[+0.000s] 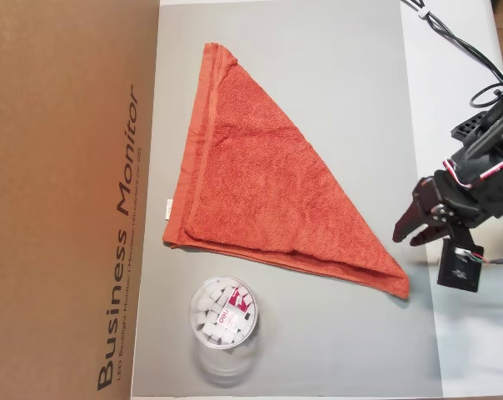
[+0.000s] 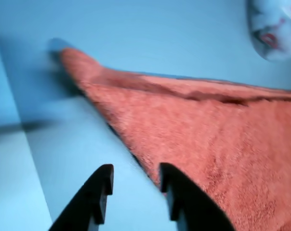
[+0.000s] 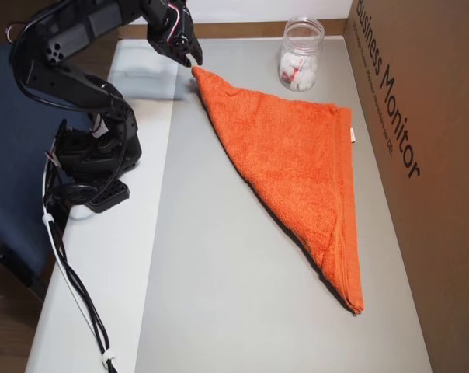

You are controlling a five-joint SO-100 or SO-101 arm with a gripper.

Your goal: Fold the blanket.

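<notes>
Overhead view: grey mat (image 1: 318, 83), cardboard box (image 1: 60, 167) alongside.

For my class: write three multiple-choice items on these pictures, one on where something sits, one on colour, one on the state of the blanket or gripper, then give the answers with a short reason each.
1. In an overhead view, where does the clear plastic jar stand?
A. on the cardboard box
B. on the grey mat, beside the blanket's long hemmed edge
C. on the blanket

2. What colour is the blanket?
A. orange-red
B. blue
C. white

3. How does the blanket lie?
A. spread out square
B. rolled up
C. folded into a triangle

Answers:
1 B: the jar stands on the grey mat, clear of the cardboard box.
2 A: the terry cloth is orange-red in all views.
3 C: three corners show, with doubled layers along the edges; the gripper is empty by one corner.
</notes>
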